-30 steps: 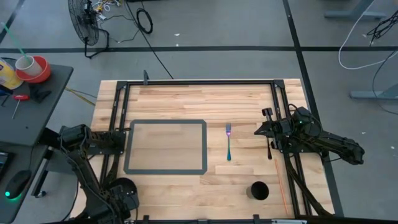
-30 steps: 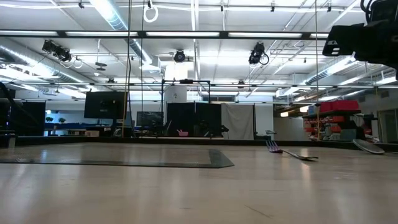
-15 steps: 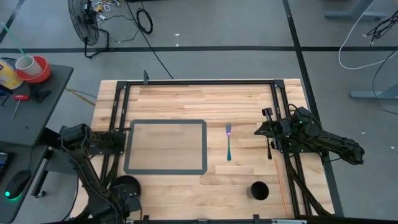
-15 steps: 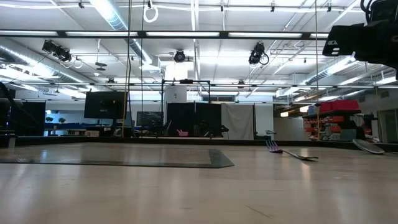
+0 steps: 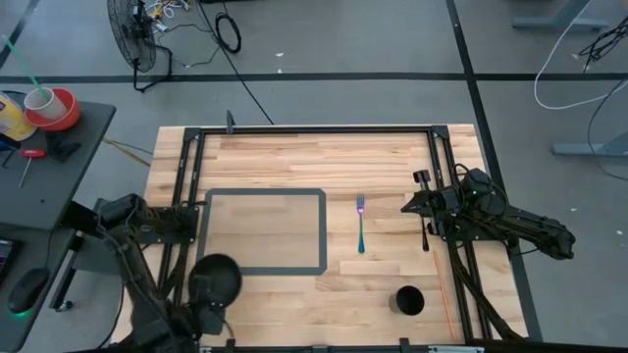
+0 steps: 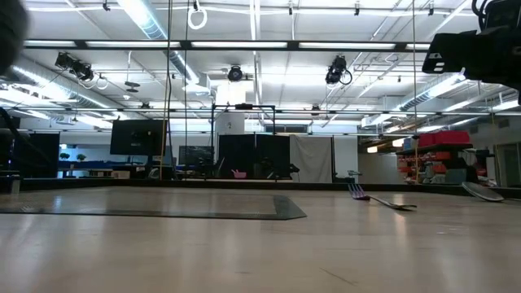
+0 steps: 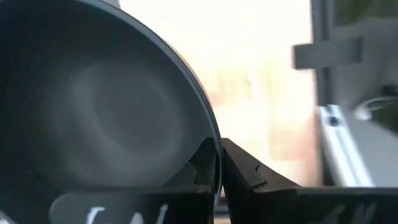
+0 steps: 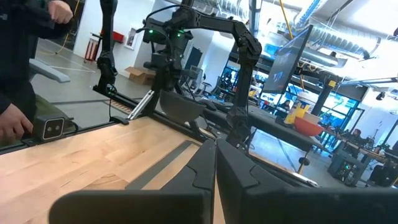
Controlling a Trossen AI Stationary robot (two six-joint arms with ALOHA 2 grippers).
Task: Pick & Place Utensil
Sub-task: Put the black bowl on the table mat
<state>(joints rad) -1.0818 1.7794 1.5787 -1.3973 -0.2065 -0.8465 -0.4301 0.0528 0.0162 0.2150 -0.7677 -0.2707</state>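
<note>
A thin, stiff, likely slippery fork (image 5: 361, 225) is lying on the worktop (image 5: 383, 162), best pinched mid-handle, while both arms' jaws are sitting closed, the left on a dark bowl's rim, the right apparently empty.

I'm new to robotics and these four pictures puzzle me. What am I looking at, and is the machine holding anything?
This is a wooden table with two dark robot arms. One camera looks straight down, one looks level across the tabletop, and one rides on each arm's wrist. The left gripper holds a round dark bowl by its rim, near the table's front left corner. The right gripper waits at the right side, fingers shut and empty. On the table lie a fork, a dark cup and a grey-framed mat.
</note>
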